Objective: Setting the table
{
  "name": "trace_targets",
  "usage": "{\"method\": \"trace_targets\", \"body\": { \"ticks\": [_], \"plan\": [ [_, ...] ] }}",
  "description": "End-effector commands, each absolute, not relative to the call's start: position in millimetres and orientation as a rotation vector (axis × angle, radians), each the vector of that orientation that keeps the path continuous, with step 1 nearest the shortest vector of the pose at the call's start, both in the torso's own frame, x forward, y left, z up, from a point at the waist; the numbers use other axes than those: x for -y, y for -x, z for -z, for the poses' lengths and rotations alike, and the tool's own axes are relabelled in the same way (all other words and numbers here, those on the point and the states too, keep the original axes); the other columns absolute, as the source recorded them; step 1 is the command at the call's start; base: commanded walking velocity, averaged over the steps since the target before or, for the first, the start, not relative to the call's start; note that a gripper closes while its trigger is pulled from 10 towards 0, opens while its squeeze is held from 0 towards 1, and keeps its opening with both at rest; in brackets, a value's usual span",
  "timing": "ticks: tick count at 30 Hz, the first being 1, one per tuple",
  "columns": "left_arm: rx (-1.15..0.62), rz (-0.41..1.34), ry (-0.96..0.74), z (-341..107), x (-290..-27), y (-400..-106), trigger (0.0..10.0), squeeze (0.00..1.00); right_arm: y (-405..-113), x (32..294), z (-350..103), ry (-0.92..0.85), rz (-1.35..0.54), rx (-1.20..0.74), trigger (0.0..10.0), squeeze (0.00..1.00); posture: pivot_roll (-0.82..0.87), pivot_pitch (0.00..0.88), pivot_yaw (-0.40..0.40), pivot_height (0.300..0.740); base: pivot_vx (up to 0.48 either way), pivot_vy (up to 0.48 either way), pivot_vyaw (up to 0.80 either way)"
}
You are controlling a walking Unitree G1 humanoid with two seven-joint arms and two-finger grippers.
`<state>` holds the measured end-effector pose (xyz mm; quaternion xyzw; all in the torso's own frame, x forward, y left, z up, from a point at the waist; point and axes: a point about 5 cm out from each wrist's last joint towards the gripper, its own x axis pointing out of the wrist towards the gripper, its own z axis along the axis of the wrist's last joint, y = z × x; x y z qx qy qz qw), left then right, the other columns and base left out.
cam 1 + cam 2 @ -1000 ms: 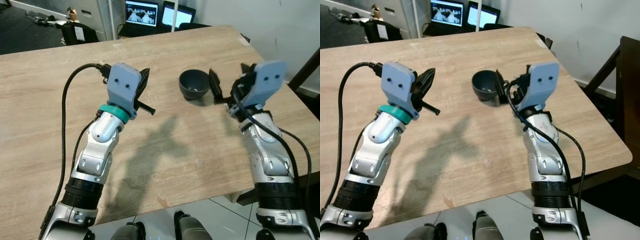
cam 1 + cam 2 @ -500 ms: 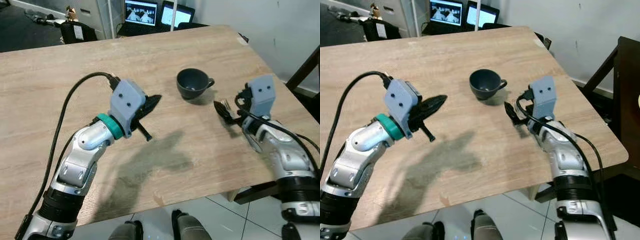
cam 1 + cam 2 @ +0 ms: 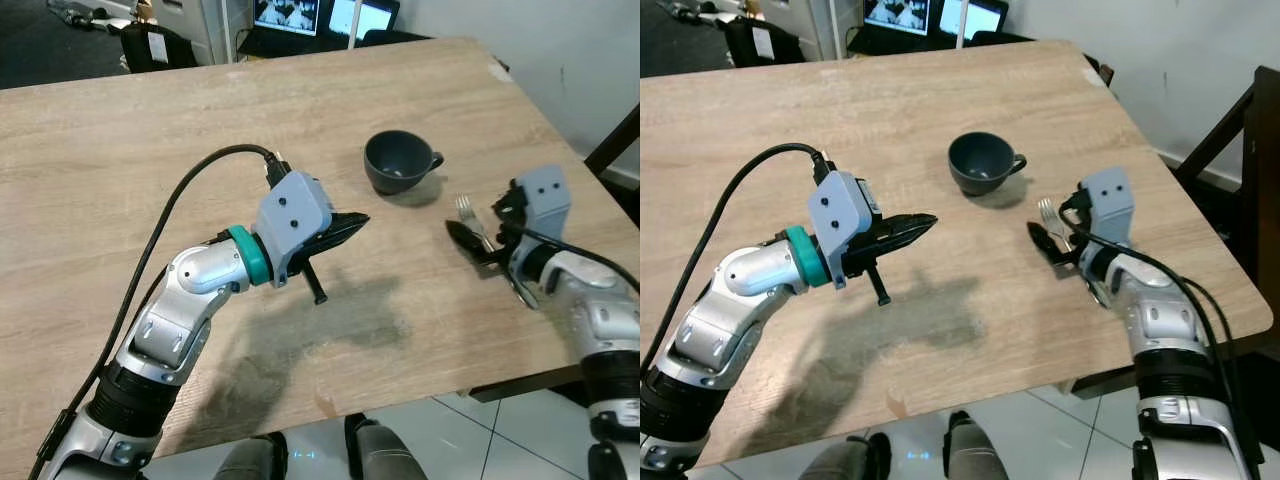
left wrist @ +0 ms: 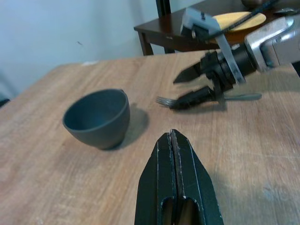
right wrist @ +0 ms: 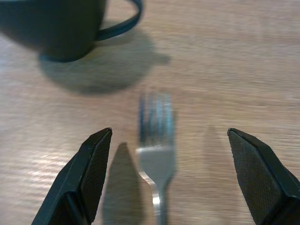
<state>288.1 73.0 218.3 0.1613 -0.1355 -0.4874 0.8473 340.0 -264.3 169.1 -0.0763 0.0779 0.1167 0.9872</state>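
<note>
Wooden table, pale grain, mostly bare; white wall on the robot's right, laptops past the far edge, a dark chair at the right corner.

Fork: lies flat on the table near the right edge, tines toward the cup, handle running back under the right gripper. Cup stands upright just beyond the tines, apart from them, handle to the robot's right.

Right gripper: fingers spread wide, one either side of the fork, touching nothing that can be seen. Released state.
Left gripper: fingers pressed together, nothing between them; hovers above mid-table, pointing toward the cup.

Handling judgement: fork looks like thin metal, so light, stiff and smooth; not fragile. It lies flush with the wood, which leaves little to get under. Best hold is probably across the narrow neck or handle, pinched from the sides; the flat tines would likely slip or tip.

Room: open wood on the left and in front of the fork. Tighter on the right, where the table edge and corner are near, with the chair beyond. The cup is near the tines, so a forward push risks nudging it.
</note>
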Motion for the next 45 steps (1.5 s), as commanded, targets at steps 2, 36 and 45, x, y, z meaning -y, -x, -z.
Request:
{"method": "trace_targets", "body": {
  "ticks": [2,36,45],
  "plan": [
    [0.258,1.061,-0.339,-212.0,-71.9,-282.5,10.0,0.00,-335.3,282.1,-175.8,0.159,-0.176,-0.136,10.0,1.00,-0.09,0.171,0.076,0.740,0.000,0.000,0.00],
    [0.224,1.041,-0.328,-207.5,-74.3,-280.5,10.0,0.00,-314.9,208.0,-103.0,0.005,-0.550,-0.333,0.0,0.00,-0.06,0.169,0.079,0.740,0.000,0.000,0.00],
    [0.223,1.022,-0.322,-206.7,-74.1,-280.4,10.0,0.00,-321.1,155.9,-101.7,-0.033,-0.652,-0.301,0.0,0.00,-0.05,0.162,0.078,0.740,0.000,0.000,0.00]
  ]
}}
